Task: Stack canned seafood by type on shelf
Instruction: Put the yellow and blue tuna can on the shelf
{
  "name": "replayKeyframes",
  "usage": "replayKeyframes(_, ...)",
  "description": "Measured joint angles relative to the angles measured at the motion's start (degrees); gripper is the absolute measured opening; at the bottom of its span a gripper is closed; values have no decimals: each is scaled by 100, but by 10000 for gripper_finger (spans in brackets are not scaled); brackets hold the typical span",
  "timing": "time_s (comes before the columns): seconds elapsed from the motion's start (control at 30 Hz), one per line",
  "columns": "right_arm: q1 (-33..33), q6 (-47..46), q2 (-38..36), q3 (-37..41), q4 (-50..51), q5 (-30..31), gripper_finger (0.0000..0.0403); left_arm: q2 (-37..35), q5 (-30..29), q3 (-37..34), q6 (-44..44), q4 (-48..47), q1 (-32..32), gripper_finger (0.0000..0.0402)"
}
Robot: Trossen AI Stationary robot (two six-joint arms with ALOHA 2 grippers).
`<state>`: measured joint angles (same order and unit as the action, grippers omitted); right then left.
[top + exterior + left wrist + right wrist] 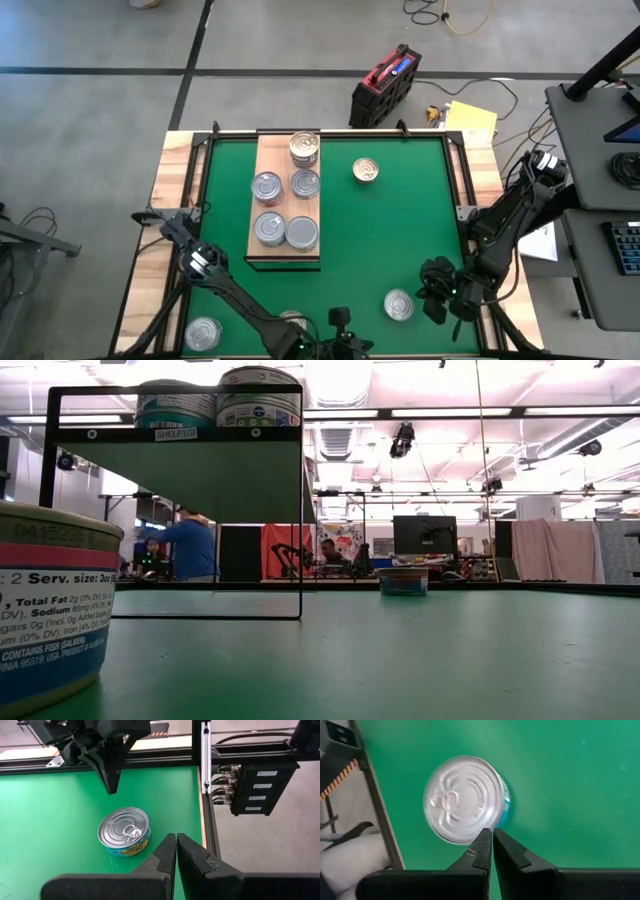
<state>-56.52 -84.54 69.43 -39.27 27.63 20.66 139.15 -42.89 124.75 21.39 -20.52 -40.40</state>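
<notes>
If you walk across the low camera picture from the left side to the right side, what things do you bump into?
Big blurry close-up tin with a nutrition label → black wire-frame shelf carrying two tins up top → small round tin standing far off on the green table mat.

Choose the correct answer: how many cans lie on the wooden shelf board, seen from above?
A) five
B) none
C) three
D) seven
A: the high view shows five cans on the shelf: one gold-toned can at the far end and four silver-lidded cans in front of it in two rows.
</notes>
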Motion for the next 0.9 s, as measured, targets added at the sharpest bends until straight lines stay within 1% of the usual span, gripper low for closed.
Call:
replayKeyframes(0.2, 1, 189, 0, -56, 3, 51, 9, -20, 55, 209, 1, -229, -26, 0)
replayKeyframes(0.37, 1, 189, 0, -56, 14, 40, 9, -24, 452, 428, 31, -570, -35, 0)
replayKeyframes(0.57, 1, 28, 0, -56, 12, 36, 13, -3, 461, 498, 31, -536, -18, 0)
replayKeyframes(0.73, 0, -91, 0, -56, 10, -132, 38, 77, 455, 496, 132, -536, 48, 0)
replayKeyframes(0.9, -21, -30, 0, -56, 94, -156, 86, 129, 462, 494, 30, -338, 193, 0)
